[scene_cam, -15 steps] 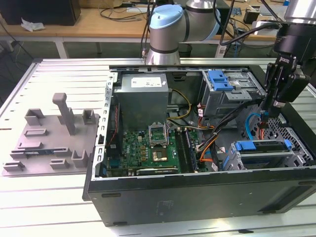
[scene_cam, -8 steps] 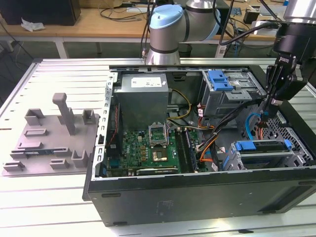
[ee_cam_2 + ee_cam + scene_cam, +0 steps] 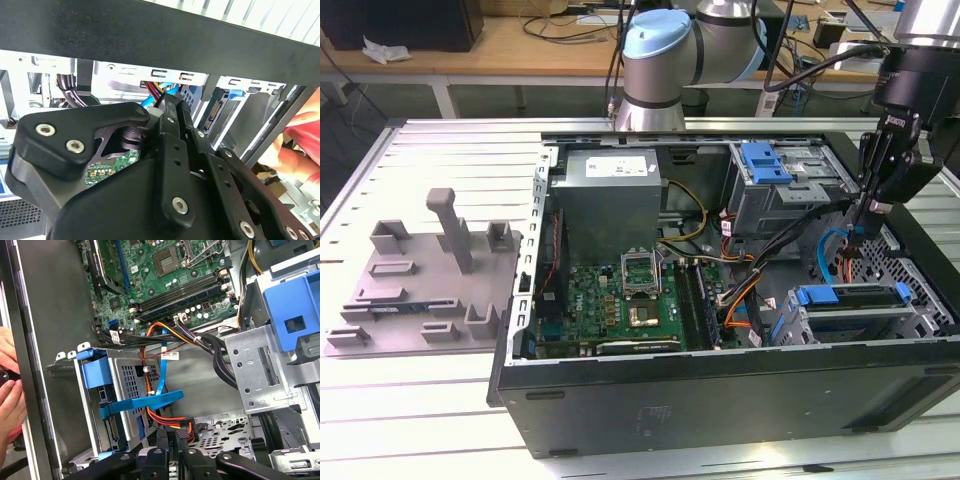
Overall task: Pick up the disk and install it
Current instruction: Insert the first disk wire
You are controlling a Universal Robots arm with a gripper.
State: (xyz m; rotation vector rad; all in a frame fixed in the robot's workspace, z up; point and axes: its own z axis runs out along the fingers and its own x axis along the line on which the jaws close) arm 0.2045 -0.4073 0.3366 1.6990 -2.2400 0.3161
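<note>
While the silver hard drive in its bright blue plastic bracket (image 3: 850, 296) is sitting in the metal drive cage (image 3: 880, 325) at the black computer case's (image 3: 720, 400) near corner on the exterior view's right, its long axis is running along the near wall, blue end facing the green motherboard (image 3: 620, 300). Just beyond, the black gripper (image 3: 860, 225) is hovering, fingers drawn nearly together. Farther back, the grey metal box (image 3: 610, 215) is carrying a white sticker (image 3: 620, 167), print illegible.

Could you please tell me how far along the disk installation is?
Done, apparently: the disk sits in the drive cage, its blue bracket at the opening. In hand: the pincer is low beside the cage, by the red-orange cables. Left: whether the disk is fully seated cannot be told.
</note>
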